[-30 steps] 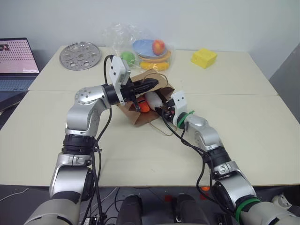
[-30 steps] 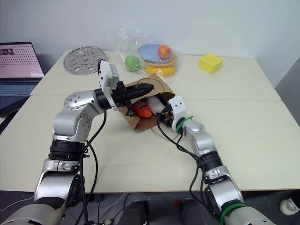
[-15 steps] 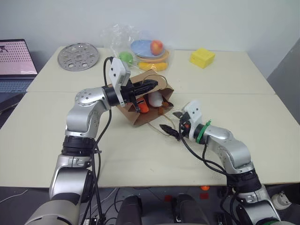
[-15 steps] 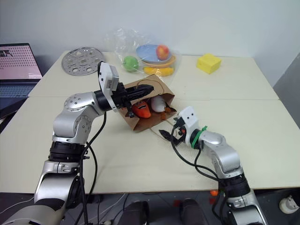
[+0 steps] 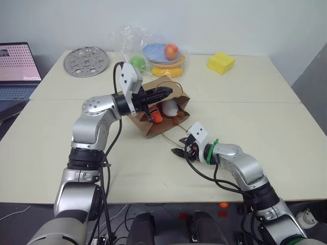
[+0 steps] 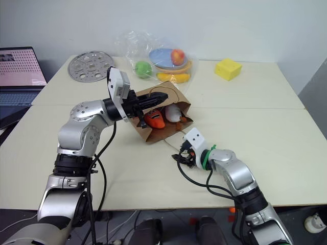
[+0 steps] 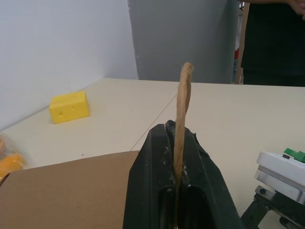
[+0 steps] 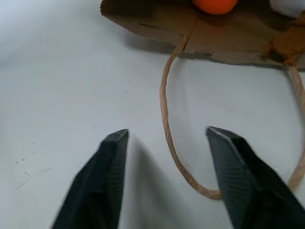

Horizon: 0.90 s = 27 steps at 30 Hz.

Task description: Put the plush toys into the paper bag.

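The paper bag (image 5: 162,113) lies on its side in the middle of the worktop (image 5: 286,132), its mouth turned toward the near right. The left pincer (image 5: 164,92) is pressed together on the bag's upper handle (image 7: 182,109) and holds the top edge lifted, so the opening gapes. Inside I can see both plush toys: the orange carrot (image 6: 154,119) on the left and the white-cream toy (image 6: 171,113) just beside it on the right, both lying within the mouth.

The right pincer (image 5: 179,151) sits low over the worktop, near and a little right of the bag's mouth, its fingers (image 8: 108,168) spread with the cord of the bag's lower handle between them. The lower handle (image 8: 167,129) loops out across the worktop between the bag and that pincer.

Going by how things lie, the toys look to be in already. If either needs nudging deeper, the way in runs far and left from the right pincer, along the bag's length, and the right arm is the free one to do it, since the left is busy holding the bag open.
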Available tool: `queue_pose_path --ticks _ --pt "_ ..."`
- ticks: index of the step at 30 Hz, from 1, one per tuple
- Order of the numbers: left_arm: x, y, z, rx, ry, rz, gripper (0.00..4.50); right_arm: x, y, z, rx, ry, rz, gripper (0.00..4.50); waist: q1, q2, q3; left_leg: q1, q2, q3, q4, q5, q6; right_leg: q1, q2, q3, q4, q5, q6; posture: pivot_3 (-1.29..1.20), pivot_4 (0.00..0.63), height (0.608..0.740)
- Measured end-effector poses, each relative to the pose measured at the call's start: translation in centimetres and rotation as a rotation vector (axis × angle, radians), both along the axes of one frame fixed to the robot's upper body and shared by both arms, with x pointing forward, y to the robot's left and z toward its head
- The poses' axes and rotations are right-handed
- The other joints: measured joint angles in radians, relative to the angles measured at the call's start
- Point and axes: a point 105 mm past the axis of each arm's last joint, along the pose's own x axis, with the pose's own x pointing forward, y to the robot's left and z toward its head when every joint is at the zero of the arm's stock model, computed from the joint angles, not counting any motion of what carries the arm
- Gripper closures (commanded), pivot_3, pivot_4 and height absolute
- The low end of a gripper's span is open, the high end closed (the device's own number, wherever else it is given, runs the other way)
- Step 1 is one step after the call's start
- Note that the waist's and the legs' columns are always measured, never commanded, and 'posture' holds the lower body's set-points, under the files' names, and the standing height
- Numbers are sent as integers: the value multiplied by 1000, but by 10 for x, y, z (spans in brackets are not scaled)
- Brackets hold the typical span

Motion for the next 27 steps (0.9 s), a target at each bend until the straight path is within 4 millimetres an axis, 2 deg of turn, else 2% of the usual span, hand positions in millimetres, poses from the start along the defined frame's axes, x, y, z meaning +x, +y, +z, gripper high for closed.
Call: queue_pose_path --ticks 4,5,9,11,14,17,21,24,27 --pt "-1 0 0 1 -1 0 4500 5 -2 -1 -12 -13 -9 4255 0 0 0 0 0 0 0 0 0 0 0 0 0 0 0 0 150 740" --pt "-1 0 0 0 0 1 4500 5 -2 -1 -15 -16 -11 4448 0 0 0 0 0 0 0 0 0 0 0 0 0 0 0 0 150 740" --pt "0 0 -1 -2 0 8 4500 5 -4 2 -10 -33 7 4448 0 0 0 0 0 0 0 0 0 0 0 0 0 0 0 0 150 740" --pt "1 1 0 -8 5 18 4500 4 -10 12 -2 -67 11 4448 1 0 0 0 0 0 0 0 0 0 0 0 0 0 0 0 150 740" --pt "2 1 0 -27 18 27 4500 3 -27 51 51 -188 -8 4448 2 0 0 0 0 0 0 0 0 0 0 0 0 0 0 0 150 740" --pt "2 -5 4 -49 22 12 4500 -9 -32 84 108 -270 12 4448 3 0 0 0 0 -1 0 0 0 0 0 -1 0 0 0 0 150 740" --pt "19 -24 34 -114 -46 45 4500 -26 -40 120 72 -419 37 4448 12 -1 0 -1 -1 -1 1 0 0 1 0 0 -1 0 0 0 150 740" --pt "29 -34 58 -183 -77 59 4500 -27 -41 150 96 -511 15 4448 7 -1 0 0 -1 0 1 0 0 1 0 1 -2 0 0 0 150 740" --pt "33 -45 70 -243 -67 29 4500 -27 -41 175 119 -590 -13 4448 3 -1 0 -1 -1 0 0 0 0 1 0 0 -2 0 0 0 150 740"
